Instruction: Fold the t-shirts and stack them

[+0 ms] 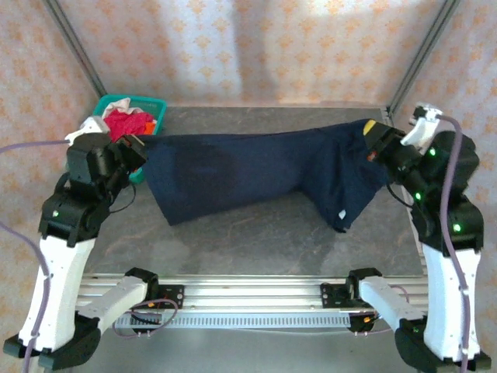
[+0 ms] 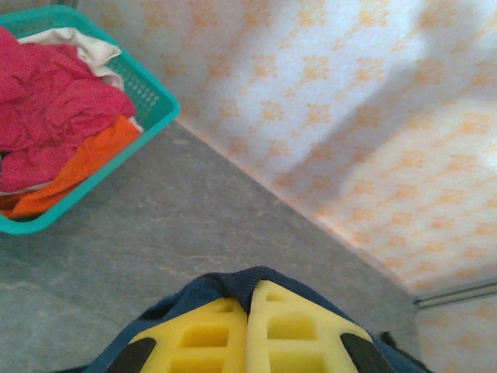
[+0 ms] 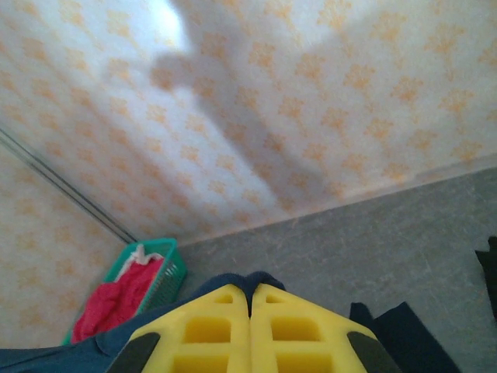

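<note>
The left gripper [image 1: 142, 145] and right gripper [image 1: 371, 130] were each clamped on the navy t-shirt [image 1: 248, 175], held spread across mid-frame; nothing looked folded or stacked yet, and other t-shirts [image 1: 126, 123] sat in the basket [image 1: 158, 103], upper left

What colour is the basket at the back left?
The basket is teal, clearest in the left wrist view.

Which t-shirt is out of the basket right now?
The dark navy t-shirt, stretched between the left hand and right hand; the magenta shirt, orange shirt and white shirt lie bunched in the teal basket.
</note>
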Robot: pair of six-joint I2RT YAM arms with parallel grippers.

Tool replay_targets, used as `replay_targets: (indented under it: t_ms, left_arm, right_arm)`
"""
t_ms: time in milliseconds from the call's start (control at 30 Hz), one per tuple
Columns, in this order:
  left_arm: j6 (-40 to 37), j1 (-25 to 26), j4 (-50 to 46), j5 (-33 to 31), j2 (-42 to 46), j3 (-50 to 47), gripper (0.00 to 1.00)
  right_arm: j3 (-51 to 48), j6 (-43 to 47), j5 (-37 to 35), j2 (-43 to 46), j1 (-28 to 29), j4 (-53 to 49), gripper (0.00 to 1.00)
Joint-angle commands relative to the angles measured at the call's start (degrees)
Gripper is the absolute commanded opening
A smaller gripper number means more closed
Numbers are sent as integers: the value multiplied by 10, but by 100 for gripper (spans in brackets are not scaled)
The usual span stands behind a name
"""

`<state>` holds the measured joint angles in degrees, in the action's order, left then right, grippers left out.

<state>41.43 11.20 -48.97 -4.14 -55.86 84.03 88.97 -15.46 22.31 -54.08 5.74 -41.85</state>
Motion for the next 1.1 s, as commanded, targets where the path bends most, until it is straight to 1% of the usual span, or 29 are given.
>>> replay_targets:
  t_ms: [0, 33, 100, 200, 267, 333, 433, 500, 600, 633, 667, 733, 800, 833, 867, 933, 1000, 1067]
  left_arm:
    - [-16, -29, 67, -24, -63, -34, 0]
    - [-11, -44, 95, -8, -87, -41, 0]
    - [-12, -60, 148, -1, -139, -40, 0]
    - [-24, -81, 182, 15, -253, 24, 0]
    - [-29, -90, 185, 23, -320, 94, 0]
    - [-28, -102, 170, 49, -380, 195, 0]
    - [-32, -112, 133, 76, -444, 354, 0]
    - [-26, -122, 107, 104, -481, 474, 0]
    - [-15, -137, 73, 124, -521, 633, 0]
    - [-10, -143, 71, 135, -527, 671, 0]
    - [0, -152, 73, 149, -529, 706, 0]
    - [14, -169, 78, 171, -515, 732, 0]
    - [0, -179, 67, 178, -480, 717, 0]
    - [-13, -181, 58, 178, -459, 696, 0]
    - [-28, -181, 58, 181, -429, 652, 0]
    - [-42, -181, 85, 188, -356, 512, 0]
    - [-47, -181, 140, 182, -268, 325, 0]
    - [-50, -180, 173, 169, -193, 164, 0]
  right_arm:
    - [-29, 21, -23, -53, 0, 62, 0]
    - [-33, 25, -24, -77, 0, 78, 0]
    - [-35, 34, -22, -124, 0, 117, 0]
    - [-14, 44, -21, -205, -1, 186, 0]
    - [15, 39, -10, -257, -3, 231, 0]
    - [72, 17, 14, -300, -7, 262, 0]
    - [160, -9, 34, -331, -9, 295, 0]
    - [228, -22, 40, -343, -10, 307, 0]
    - [307, -30, 46, -348, -13, 310, 0]
    - [324, -33, 48, -346, -15, 312, 0]
    - [340, -34, 49, -341, -16, 313, 0]
    - [357, -36, 52, -324, -19, 316, 0]
    - [349, -30, 56, -299, -20, 319, 0]
    - [338, -28, 57, -286, -20, 319, 0]
    - [317, -22, 62, -269, -20, 318, 0]
    - [258, -11, 73, -237, -20, 315, 0]
    - [162, -8, 84, -190, -20, 321, 0]
    - [59, -12, 102, -145, -20, 324, 0]
